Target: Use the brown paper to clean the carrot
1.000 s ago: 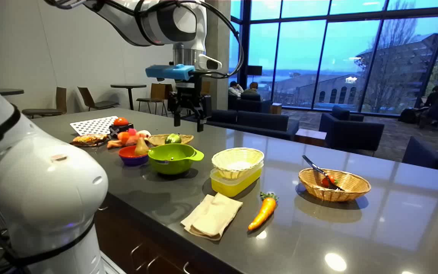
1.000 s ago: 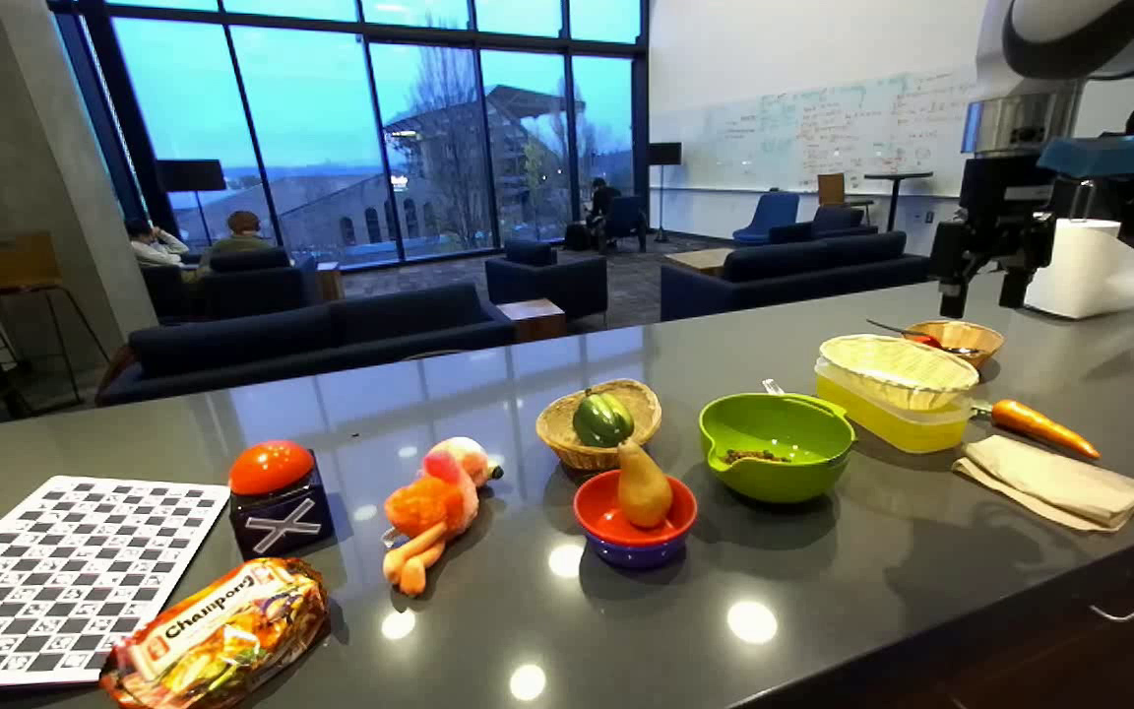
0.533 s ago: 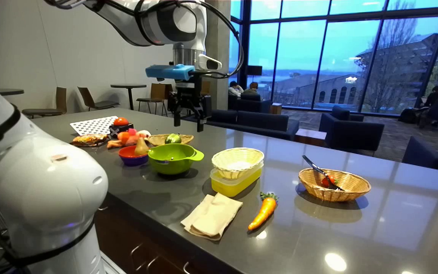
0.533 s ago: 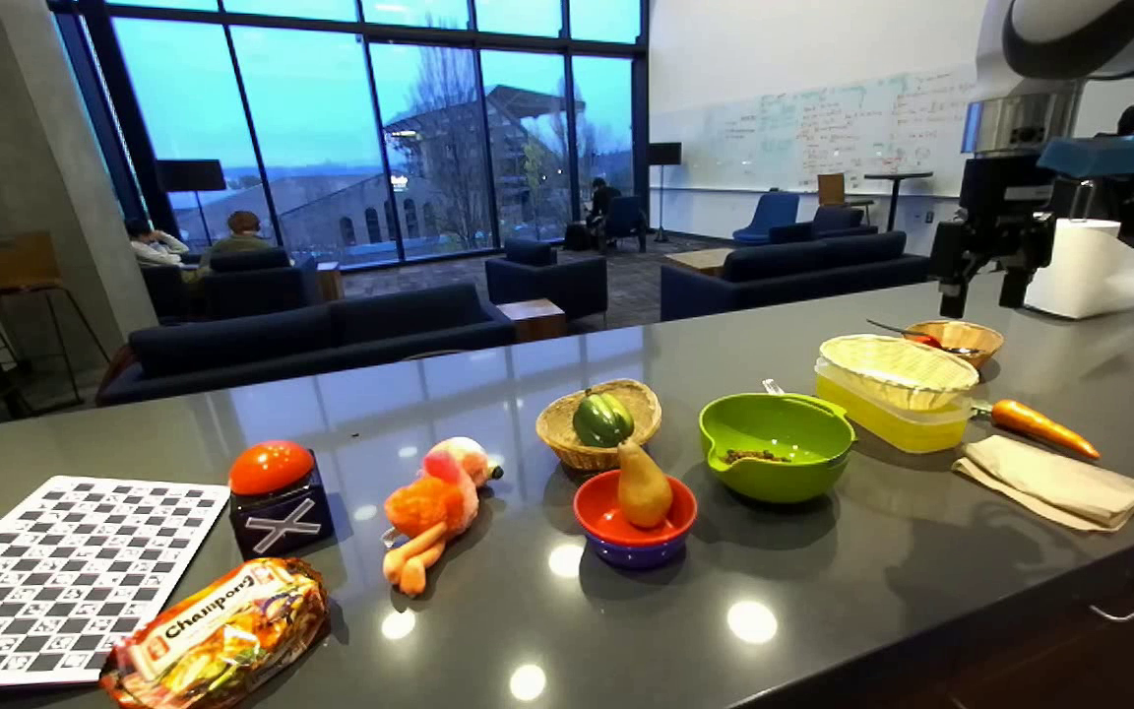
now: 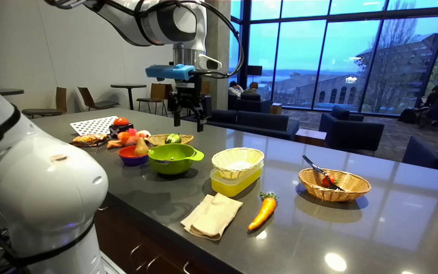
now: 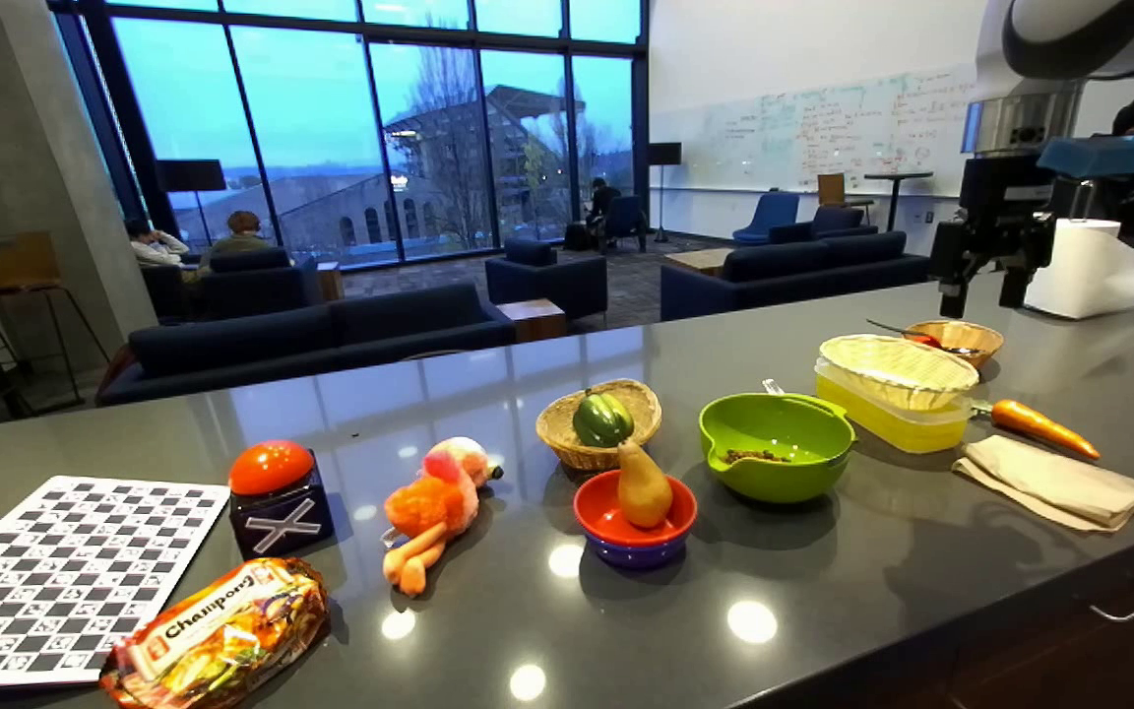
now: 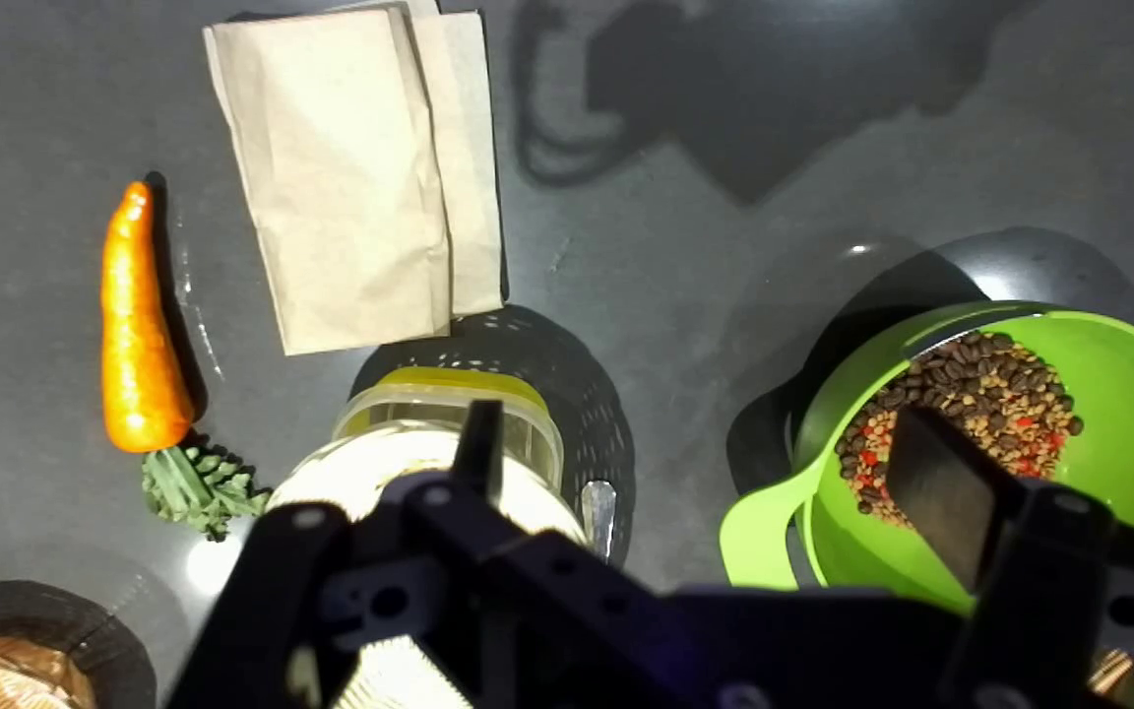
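Carrot (image 5: 263, 212), bright orange and glossy, tapers to a thin tip, with a leafy green tuft at its thick end. In an exterior view it lies on the dark tabletop (image 5: 291, 247), just right of the creased, folded brown paper (image 5: 212, 217) and apart from it, tuft toward the far side, tip toward the near edge. The white arm (image 5: 49, 182) rises at the left, reaches over and bends so that the tool (image 5: 189, 124) points down above the tabletop, its two fingers spread with a gap between them.

Count: one carrot; one fold of brown paper, sheets unclear. A pale basket (image 5: 228, 173) on one yellow container (image 5: 226, 188), a tan basket (image 5: 319, 195) at the right with one red item (image 5: 324, 182) and one dark-handled utensil (image 5: 314, 165), and a small basket (image 6: 557, 431) farther left holding one green squash (image 6: 602, 418) make three. One green bowl (image 6: 784, 483) contains beans (image 7: 966, 379); one red bowl (image 6: 594, 512), in one purple bowl (image 6: 636, 557), holds one pear (image 6: 644, 487). Farthest left in both exterior views are one plush toy (image 6: 437, 507), one red-domed button (image 6: 272, 468), one printed packet (image 6: 222, 630) and one checkered board (image 6: 85, 581)
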### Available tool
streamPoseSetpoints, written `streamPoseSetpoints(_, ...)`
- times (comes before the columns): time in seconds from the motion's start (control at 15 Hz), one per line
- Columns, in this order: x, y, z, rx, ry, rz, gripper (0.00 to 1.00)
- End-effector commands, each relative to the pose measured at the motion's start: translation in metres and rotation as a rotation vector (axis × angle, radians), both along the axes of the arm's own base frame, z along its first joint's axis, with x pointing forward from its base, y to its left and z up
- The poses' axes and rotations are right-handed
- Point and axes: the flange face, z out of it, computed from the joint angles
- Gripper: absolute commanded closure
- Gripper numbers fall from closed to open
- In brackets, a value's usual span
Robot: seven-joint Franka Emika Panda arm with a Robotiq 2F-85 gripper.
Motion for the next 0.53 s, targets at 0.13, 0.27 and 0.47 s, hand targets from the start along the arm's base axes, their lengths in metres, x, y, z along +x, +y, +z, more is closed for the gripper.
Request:
streamPoseSetpoints(0.13,-0.002,-0.024,0.004,0.013,-0.011,-0.059,0.00)
streamPoseSetpoints(0.27,-0.004,-0.041,0.001,0.026,-0.003,-0.099,0.00)
streamPoseSetpoints(0.47,-0.010,-0.067,-0.006,0.046,0.028,-0.164,0.00)
